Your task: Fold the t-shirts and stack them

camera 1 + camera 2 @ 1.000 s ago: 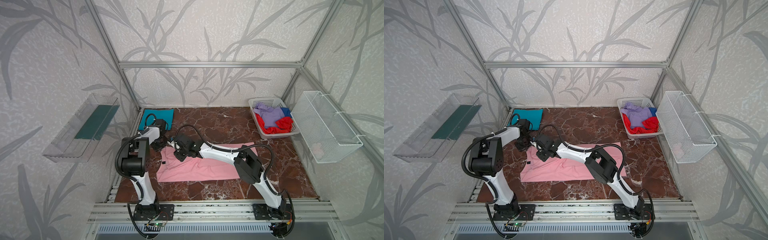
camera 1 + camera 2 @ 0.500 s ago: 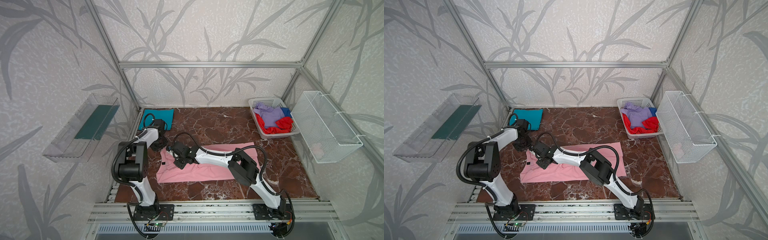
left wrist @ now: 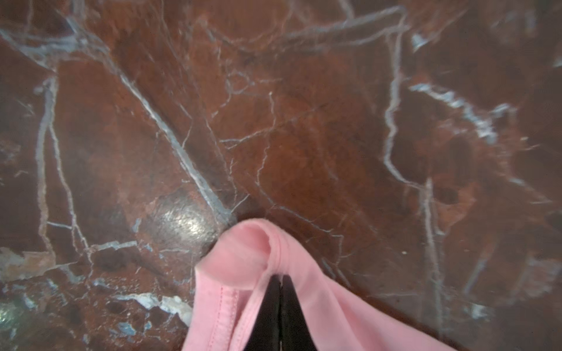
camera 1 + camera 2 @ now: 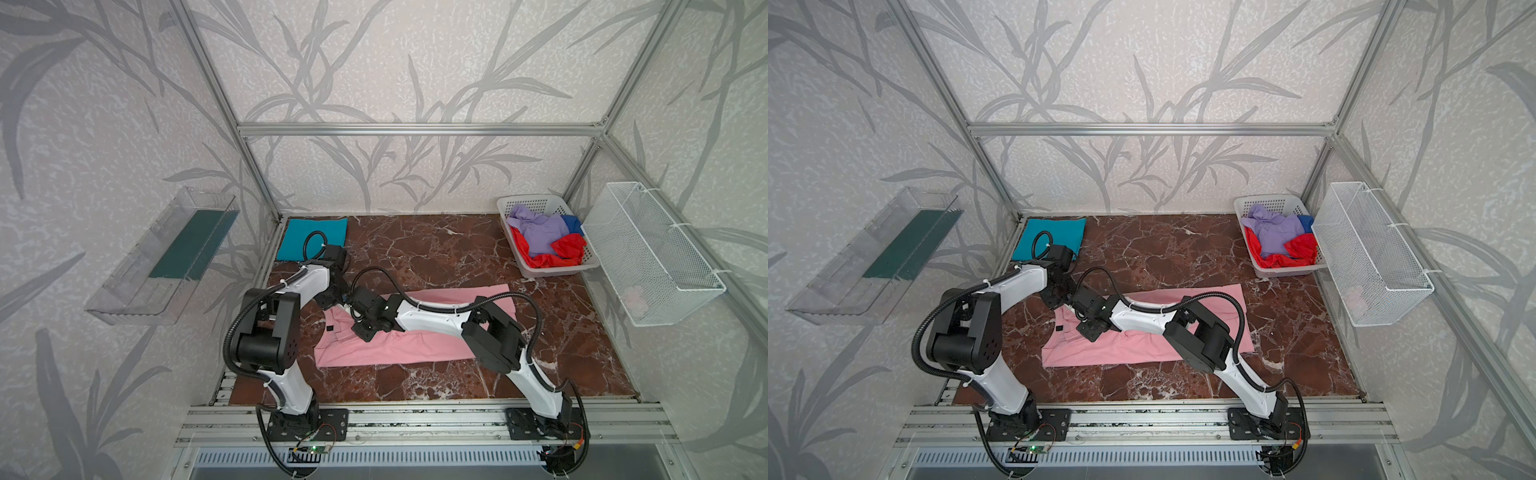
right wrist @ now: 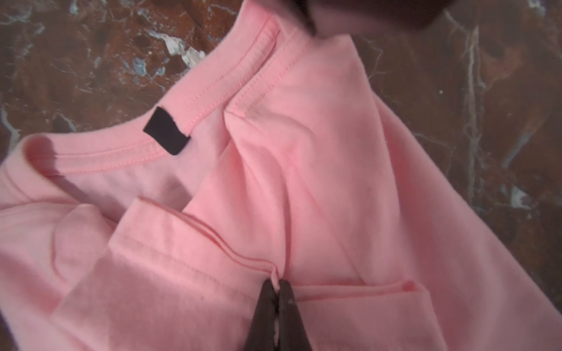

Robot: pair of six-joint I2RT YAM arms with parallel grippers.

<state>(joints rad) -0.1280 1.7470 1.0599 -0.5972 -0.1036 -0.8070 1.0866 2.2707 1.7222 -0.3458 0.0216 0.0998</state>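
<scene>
Left of the shirt-filled basket (image 4: 552,271), left gripper (image 3: 279,278) and right gripper (image 5: 277,284) pinch pink shirt (image 4: 415,347).

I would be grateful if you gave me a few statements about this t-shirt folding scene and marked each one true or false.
1. The pink t-shirt lies on the marble table. True.
2. The right fingers are shut on a fold of the pink t-shirt. True.
3. The left fingers are open and hold nothing. False: they are shut on an edge of the pink t-shirt.
4. The teal t-shirt sits in the white plastic basket. False: it lies folded flat at the table's far left corner. The basket holds a lavender shirt, a red shirt and a blue shirt.
</scene>
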